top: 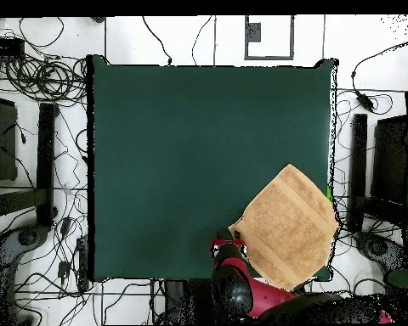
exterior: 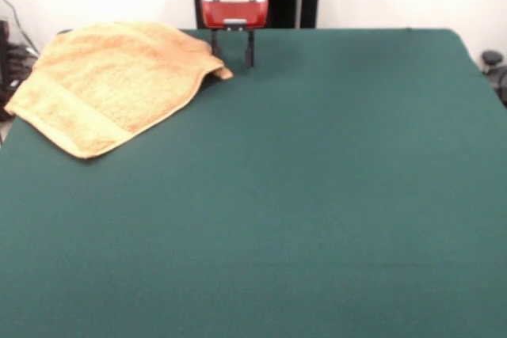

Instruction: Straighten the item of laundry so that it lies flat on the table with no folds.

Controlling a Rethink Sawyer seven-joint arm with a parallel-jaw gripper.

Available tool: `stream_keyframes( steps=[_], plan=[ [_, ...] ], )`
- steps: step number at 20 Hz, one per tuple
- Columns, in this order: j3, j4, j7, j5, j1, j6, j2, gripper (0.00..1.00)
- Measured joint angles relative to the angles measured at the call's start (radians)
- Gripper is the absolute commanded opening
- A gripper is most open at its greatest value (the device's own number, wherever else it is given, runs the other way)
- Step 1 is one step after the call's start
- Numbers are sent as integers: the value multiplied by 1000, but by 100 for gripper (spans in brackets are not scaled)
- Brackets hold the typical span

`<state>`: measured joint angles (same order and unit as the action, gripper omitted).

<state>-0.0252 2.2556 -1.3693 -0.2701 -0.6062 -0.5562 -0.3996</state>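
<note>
— Where's the towel (exterior: 111,85) sitting?

— Up in a far corner of the counter (exterior: 317,195), on the robot's side. From across the counter it's at the upper left; from above it's at the lower right, lying like a diamond, with one corner out past the counter's side edge.

— Is it flat?

— Not quite. The corner nearest the gripper (exterior: 233,49) looks folded or rolled under, so there's a raised lip there. A flat woven band runs along the edge closest to me, and from above I can see a second band across the cloth.

— And the arm?

— It drops straight down at the back edge. The red gripper hangs just beside that folded corner — one of the two dark fingers (exterior: 249,51) is clear of the cloth, the other is right at its edge.

— Holding anything?

— No. The jaws stand apart, released, with green counter showing between them. The rest of the counter is bare felt.
</note>
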Motion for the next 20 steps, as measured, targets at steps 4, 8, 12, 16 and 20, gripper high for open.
stream_keyframes(
  steps=[4,8,12,16,20],
  plan=[
    [12,-12,0,0,13,0,-6,100],
    [35,-24,0,0,45,0,-15,100],
    [46,-32,0,0,71,0,-27,100],
    [54,-45,0,0,83,2,-39,100],
    [57,-48,0,-1,83,10,-48,100]
  ],
)
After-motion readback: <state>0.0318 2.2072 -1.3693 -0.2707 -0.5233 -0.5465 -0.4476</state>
